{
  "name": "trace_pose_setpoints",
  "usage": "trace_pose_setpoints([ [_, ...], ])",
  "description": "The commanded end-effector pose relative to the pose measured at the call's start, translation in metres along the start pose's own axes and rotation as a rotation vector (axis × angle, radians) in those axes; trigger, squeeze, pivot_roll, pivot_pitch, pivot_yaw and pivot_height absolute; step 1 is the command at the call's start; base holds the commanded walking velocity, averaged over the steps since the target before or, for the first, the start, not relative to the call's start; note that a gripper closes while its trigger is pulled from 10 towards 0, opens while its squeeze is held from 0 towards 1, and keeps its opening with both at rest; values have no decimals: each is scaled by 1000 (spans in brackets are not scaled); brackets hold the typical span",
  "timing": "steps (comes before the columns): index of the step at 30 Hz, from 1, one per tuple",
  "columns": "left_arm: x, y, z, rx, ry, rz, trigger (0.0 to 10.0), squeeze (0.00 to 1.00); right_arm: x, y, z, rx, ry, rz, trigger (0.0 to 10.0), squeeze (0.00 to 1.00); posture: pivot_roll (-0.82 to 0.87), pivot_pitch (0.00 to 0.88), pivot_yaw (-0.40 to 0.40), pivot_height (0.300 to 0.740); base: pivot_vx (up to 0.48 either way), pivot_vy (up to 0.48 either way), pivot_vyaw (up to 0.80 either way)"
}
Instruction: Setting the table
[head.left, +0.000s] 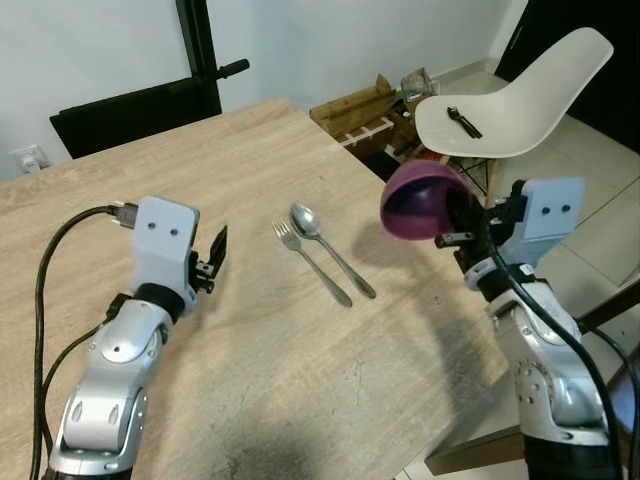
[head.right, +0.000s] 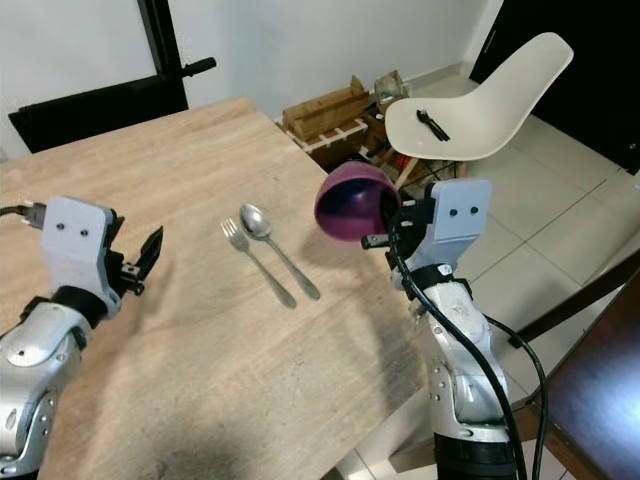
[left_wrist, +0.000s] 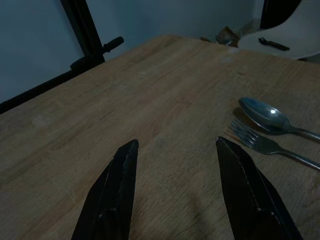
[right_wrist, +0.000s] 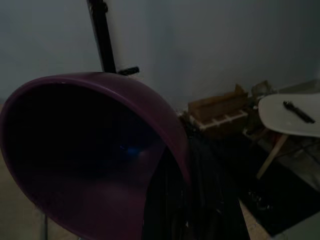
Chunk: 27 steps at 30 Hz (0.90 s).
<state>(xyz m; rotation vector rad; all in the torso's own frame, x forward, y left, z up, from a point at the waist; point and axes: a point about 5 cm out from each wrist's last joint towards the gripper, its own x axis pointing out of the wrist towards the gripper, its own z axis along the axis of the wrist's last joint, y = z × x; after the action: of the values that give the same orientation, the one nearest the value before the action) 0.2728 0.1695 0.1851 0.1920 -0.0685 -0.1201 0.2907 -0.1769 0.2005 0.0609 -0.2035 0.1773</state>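
Silver arms frame the wooden table (head.left: 250, 380): left gripper (left_wrist: 175, 190) fingers apart, empty; right gripper (head.left: 452, 222) clamped on a tilted purple bowl (head.left: 420, 200) above the right edge, which could slip onto fork (head.left: 310, 262) and spoon (head.left: 325, 245).

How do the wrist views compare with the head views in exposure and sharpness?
Both eye views are bright and sharp: fork, spoon and purple bowl read clearly. Left wrist view is dim, with a glint on the spoon. Right wrist view is darkest; the bowl's inside is nearly black.
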Motion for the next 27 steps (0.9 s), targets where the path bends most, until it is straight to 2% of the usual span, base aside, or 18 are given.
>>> trace_pose_setpoints([
  [1,-2,-3,-1,11,0,2,10000,0,-2,-3,1,20,-5,-22,10000,0,-62,56,21,740,0,0,0],
  [18,1,-12,0,-9,-16,8,10000,0,2,-1,-1,56,15,-47,10000,0,-65,59,16,740,0,0,0],
  [27,1,-12,2,-10,-23,10,10000,0,3,0,-2,61,19,-49,10000,0,-65,59,15,740,-288,0,0],
])
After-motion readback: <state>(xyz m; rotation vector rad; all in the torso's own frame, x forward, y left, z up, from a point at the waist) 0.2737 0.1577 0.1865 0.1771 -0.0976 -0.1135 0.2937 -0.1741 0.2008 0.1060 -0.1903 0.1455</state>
